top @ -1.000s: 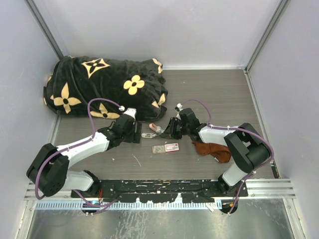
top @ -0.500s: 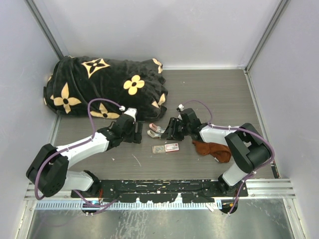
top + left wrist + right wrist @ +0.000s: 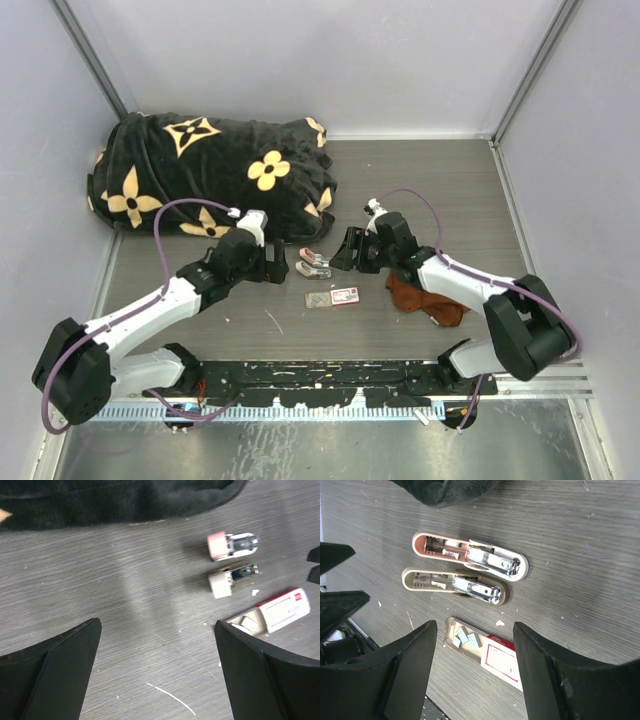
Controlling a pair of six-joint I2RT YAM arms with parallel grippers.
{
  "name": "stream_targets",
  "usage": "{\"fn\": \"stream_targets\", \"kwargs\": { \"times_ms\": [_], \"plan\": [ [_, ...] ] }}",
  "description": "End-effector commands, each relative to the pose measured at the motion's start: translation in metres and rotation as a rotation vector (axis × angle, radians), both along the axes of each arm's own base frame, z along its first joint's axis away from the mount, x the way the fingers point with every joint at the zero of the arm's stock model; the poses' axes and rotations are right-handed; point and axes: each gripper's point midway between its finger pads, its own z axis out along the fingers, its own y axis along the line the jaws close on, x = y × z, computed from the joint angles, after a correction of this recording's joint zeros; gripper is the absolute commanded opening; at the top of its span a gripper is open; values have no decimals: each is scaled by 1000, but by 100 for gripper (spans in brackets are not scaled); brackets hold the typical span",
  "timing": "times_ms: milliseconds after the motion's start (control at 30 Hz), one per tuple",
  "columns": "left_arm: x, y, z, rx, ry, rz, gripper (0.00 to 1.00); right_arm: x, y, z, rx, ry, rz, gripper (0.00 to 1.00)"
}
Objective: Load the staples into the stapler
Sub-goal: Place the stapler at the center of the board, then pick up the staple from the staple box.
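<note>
Two small staplers lie on the table between my two grippers, one pink and one cream, side by side, metal inners showing. In the left wrist view the staplers lie at upper right. Just near of them sits the white red-labelled box (image 3: 345,296), its grey tray pulled out with loose staples (image 3: 466,639) inside. My left gripper (image 3: 276,262) hovers open left of the staplers, nothing between its fingers (image 3: 55,670). My right gripper (image 3: 345,252) hangs open to the right, above the box (image 3: 505,664), holding nothing.
A black blanket (image 3: 210,175) with yellow flowers fills the back left, its edge close behind the staplers. A rust-brown cloth (image 3: 425,298) lies under the right forearm. Grey walls enclose the table on three sides. The black rail (image 3: 320,375) runs along the near edge.
My right gripper has opened and drawn back from the staplers, which now lie free. The left gripper has opened wider and lifted slightly.
</note>
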Motion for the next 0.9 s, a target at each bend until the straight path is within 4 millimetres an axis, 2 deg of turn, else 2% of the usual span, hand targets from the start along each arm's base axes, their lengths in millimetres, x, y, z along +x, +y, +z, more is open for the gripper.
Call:
{"fn": "stream_targets", "kwargs": {
  "times_ms": [0,67,167,300,367,433,633,867],
  "plan": [
    [-2,-10,43,-150,-25,-29,100,3,-10,30,-114,-195,47,69],
    [-10,-11,61,-187,22,-66,99,0,-13,37,-169,-247,57,69],
    [-20,-2,92,-190,69,-116,98,-11,-10,40,-204,-294,93,69],
    [-22,19,138,-201,25,-132,98,-28,-1,30,-240,-292,155,65],
    [-17,33,152,-190,-34,-96,98,-37,4,21,-278,-283,185,63],
    [-9,47,153,-150,-88,-54,98,-45,10,13,-321,-278,218,60],
    [3,73,129,5,-112,16,98,-61,30,-2,-432,-314,317,54],
    [5,88,118,67,-149,56,98,-57,40,-17,-514,-329,347,44]
  ]
}}
